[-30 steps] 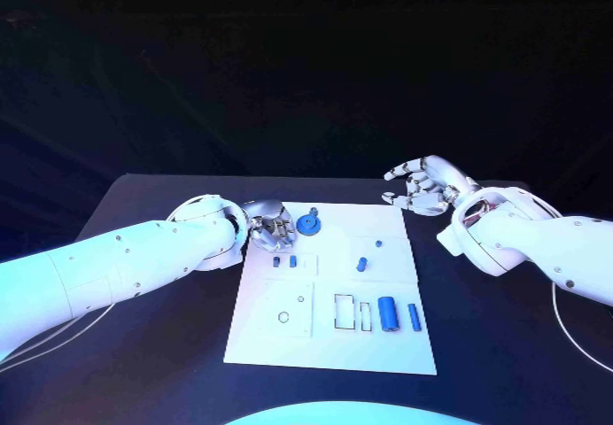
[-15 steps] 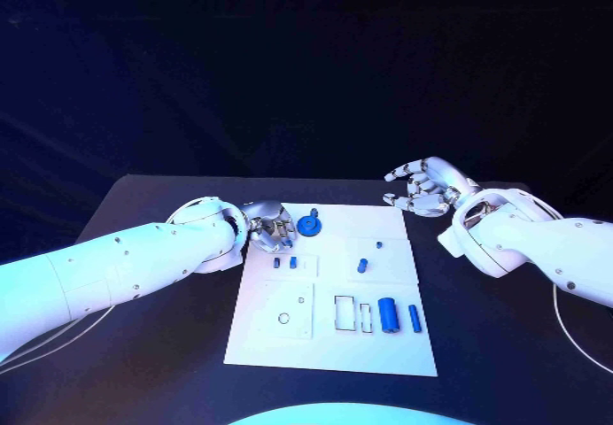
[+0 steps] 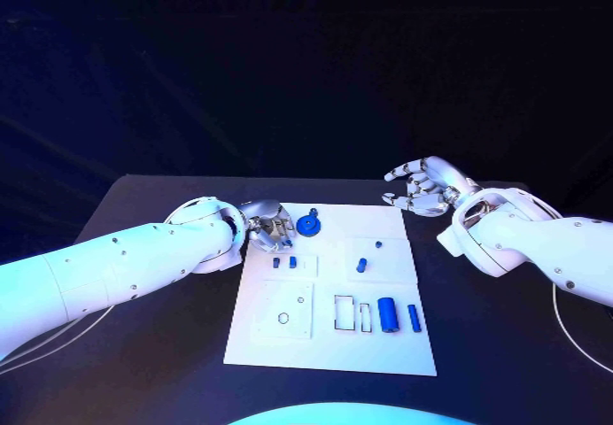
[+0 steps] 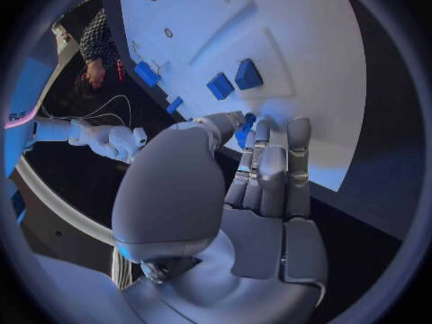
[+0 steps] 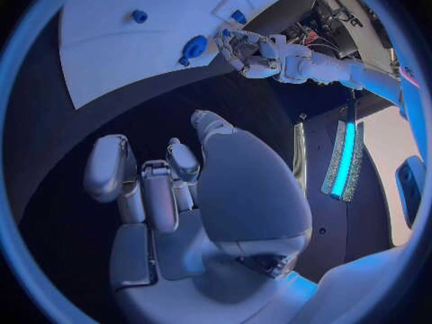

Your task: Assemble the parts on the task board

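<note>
Left hand (image 3: pixel 268 227) hovers at the far-left corner of the task board (image 3: pixel 335 345), fingers curled together over the board's edge; the left wrist view shows its fingertips (image 4: pixel 261 133) touching a small blue part (image 4: pixel 245 127) at that edge, though whether the part is actually pinched cannot be told. Just beside the hand, on the board, lies the round blue part (image 3: pixel 308 227). Compared with the frames of one second and half a second ago, the hand stays in the same spot with the same curl (no visible shift), and the round part has not moved.

Right hand (image 3: pixel 422 188) hovers above the black worktop (image 3: pixel 153 354) past the board's far-right corner, fingers spread and bent, holding nothing; it likewise matches the earlier frames.

On the board, two small blue blocks (image 3: pixel 283 262) lie side by side near the left hand, a short blue peg (image 3: pixel 361 264) lies right of them, and at the near right a thick blue cylinder (image 3: pixel 387 314) lies beside a thinner blue rod (image 3: pixel 414 317). All keep their earlier places.
</note>
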You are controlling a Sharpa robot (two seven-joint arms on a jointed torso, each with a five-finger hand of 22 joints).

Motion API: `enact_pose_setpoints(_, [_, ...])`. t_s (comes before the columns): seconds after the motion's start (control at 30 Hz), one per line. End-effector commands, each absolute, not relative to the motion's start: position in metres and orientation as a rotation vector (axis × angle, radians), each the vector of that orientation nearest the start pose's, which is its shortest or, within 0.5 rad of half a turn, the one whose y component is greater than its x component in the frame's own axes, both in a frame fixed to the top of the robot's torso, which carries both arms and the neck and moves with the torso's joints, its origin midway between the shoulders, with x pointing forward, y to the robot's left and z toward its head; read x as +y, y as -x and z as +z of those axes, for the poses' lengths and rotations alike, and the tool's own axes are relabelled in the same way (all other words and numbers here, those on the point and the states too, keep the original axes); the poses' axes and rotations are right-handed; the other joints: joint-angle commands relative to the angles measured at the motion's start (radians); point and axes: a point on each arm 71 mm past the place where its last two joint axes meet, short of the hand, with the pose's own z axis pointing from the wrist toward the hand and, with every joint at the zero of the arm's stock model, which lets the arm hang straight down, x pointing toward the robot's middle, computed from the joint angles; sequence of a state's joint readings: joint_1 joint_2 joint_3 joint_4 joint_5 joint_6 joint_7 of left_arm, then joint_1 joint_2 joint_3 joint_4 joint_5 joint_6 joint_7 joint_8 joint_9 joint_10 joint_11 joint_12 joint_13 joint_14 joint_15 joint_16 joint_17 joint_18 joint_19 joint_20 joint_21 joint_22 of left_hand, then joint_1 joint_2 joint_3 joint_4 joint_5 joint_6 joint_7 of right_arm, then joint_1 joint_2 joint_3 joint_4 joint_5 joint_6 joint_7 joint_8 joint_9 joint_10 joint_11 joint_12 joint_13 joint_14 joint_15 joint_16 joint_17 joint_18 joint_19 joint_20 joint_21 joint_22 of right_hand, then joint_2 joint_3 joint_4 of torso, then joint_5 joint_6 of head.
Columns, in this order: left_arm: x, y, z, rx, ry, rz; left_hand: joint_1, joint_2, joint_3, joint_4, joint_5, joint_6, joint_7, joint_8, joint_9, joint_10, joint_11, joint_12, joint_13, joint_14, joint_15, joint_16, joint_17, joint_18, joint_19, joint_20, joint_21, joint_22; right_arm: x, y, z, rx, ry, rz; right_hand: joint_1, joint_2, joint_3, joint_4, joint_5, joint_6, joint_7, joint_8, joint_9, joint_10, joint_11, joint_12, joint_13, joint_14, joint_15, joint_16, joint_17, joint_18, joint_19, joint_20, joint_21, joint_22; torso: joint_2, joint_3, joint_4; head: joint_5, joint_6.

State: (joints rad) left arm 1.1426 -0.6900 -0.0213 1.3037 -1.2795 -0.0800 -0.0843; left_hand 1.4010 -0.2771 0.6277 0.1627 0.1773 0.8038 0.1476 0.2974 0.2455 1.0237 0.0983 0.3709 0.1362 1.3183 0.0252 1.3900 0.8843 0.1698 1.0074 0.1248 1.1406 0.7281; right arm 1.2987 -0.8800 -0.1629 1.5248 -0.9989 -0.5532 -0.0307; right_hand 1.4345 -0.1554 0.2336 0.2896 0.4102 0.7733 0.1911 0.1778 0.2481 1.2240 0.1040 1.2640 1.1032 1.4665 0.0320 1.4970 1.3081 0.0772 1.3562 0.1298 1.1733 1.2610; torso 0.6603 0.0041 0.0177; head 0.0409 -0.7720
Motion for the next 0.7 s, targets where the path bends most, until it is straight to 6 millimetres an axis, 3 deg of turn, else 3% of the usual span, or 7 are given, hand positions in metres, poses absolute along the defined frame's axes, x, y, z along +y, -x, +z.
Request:
enact_pose_setpoints(0.03, [0.184, -0.508, -0.237, 1.981, -0.03, -0.712, -0.009, -0.006, -0.015, 0.002, -0.004, -0.006, -0.005, -0.007, -0.002, -0.012, 0.003, -0.005, 0.002, -0.008, 0.005, -0.002, -0.004, 0.005, -0.011, 0.003, -0.01, -0.005, -0.232, -0.491, -0.172, 1.57, -0.285, 0.778, -0.014, -0.002, 0.006, -0.002, 0.002, 0.007, 0.001, 0.006, -0.001, -0.009, -0.002, -0.001, -0.005, 0.056, -0.009, -0.005, 0.054, 0.019, -0.003, -0.005, -0.009, -0.003, 0.0, -0.0003, 0.0, -0.001, 0.0])
enact_pose_setpoints(0.2, [0.189, -0.507, -0.237, 1.986, -0.021, -0.704, -0.022, -0.009, -0.067, 0.011, -0.003, -0.011, -0.011, -0.02, -0.006, -0.036, 0.01, -0.01, 0.009, -0.02, 0.012, -0.003, -0.02, 0.008, -0.024, 0.01, -0.025, -0.024, -0.233, -0.492, -0.174, 1.588, -0.287, 0.771, -0.026, -0.016, 0.038, -0.003, -0.01, 0.01, -0.002, 0.009, -0.006, -0.159, -0.005, -0.161, -0.22, 0.036, -0.012, -0.04, -0.012, 0.033, -0.038, -0.007, -0.078, -0.05, 0.0, -0.0006, 0.0004, -0.003, -0.001])
enact_pose_setpoints(0.37, [0.198, -0.506, -0.235, 1.987, 0.05, -0.732, -0.011, 0.002, -0.133, 0.026, -0.002, -0.016, -0.008, -0.037, -0.011, -0.089, 0.022, -0.018, 0.012, -0.031, 0.023, -0.001, -0.036, 0.009, -0.029, 0.019, -0.036, -0.037, -0.233, -0.492, -0.175, 1.606, -0.281, 0.77, -0.015, -0.035, 0.074, -0.008, -0.038, 0.014, -0.007, 0.014, -0.008, -0.253, -0.011, -0.318, -0.397, 0.026, -0.018, -0.067, -0.053, 0.043, -0.062, -0.012, -0.135, -0.088, 0.0, -0.0007, 0.0005, -0.004, -0.001])
enact_pose_setpoints(0.53, [0.212, -0.506, -0.229, 1.974, 0.204, -0.803, 0.034, 0.029, -0.216, 0.046, 0.003, -0.01, -0.001, -0.052, -0.016, -0.152, 0.039, -0.033, -0.001, -0.04, 0.037, 0.004, -0.052, 0.01, -0.032, 0.033, -0.041, -0.046, -0.232, -0.491, -0.177, 1.642, -0.232, 0.766, 0.012, -0.069, 0.134, -0.013, -0.083, 0.049, -0.013, 0.035, -0.004, -0.26, -0.016, -0.501, -0.541, 0.018, -0.022, -0.099, -0.094, 0.05, -0.077, -0.019, -0.187, -0.119, -0.001, -0.0006, 0.0003, -0.006, 0.0])
enact_pose_setpoints(0.6, [0.217, -0.506, -0.227, 1.965, 0.245, -0.823, 0.045, 0.034, -0.231, 0.051, 0.004, -0.006, 0.001, -0.054, -0.017, -0.16, 0.041, -0.034, -0.003, -0.055, 0.04, -0.004, -0.082, 0.014, -0.048, 0.036, -0.054, -0.067, -0.231, -0.491, -0.178, 1.655, -0.208, 0.762, 0.028, -0.084, 0.161, -0.022, -0.108, 0.073, -0.012, 0.049, 0.0, -0.27, -0.012, -0.604, -0.618, 0.019, -0.021, -0.102, -0.096, 0.05, -0.076, -0.017, -0.191, -0.119, -0.001, 0.0, 0.0009, -0.007, 0.0])
enact_pose_setpoints(0.63, [0.22, -0.506, -0.225, 1.957, 0.273, -0.836, 0.05, 0.036, -0.236, 0.053, 0.005, -0.004, 0.001, -0.054, -0.017, -0.163, 0.042, -0.034, -0.004, -0.058, 0.041, -0.005, -0.088, 0.015, -0.051, 0.036, -0.056, -0.071, -0.231, -0.491, -0.179, 1.664, -0.188, 0.758, 0.028, -0.097, 0.182, -0.028, -0.118, 0.081, -0.008, 0.052, 0.0, -0.229, -0.011, -0.687, -0.692, 0.019, -0.017, -0.105, -0.098, 0.05, -0.075, -0.016, -0.196, -0.119, -0.001, 0.0001, 0.0011, -0.009, 0.0])
enact_pose_setpoints(0.7, [0.227, -0.506, -0.222, 1.94, 0.317, -0.858, 0.057, 0.04, -0.242, 0.055, 0.006, -0.002, 0.003, -0.055, -0.018, -0.167, 0.043, -0.034, -0.006, -0.062, 0.042, -0.007, -0.094, 0.015, -0.053, 0.037, -0.058, -0.073, -0.23, -0.49, -0.18, 1.677, -0.149, 0.748, 0.04, -0.106, 0.2, -0.045, -0.119, 0.1, -0.011, 0.062, 0.003, -0.227, -0.008, -0.752, -0.742, 0.022, -0.018, -0.102, -0.09, 0.048, -0.069, -0.015, -0.186, -0.109, -0.001, 0.0001, 0.0012, -0.013, 0.0])
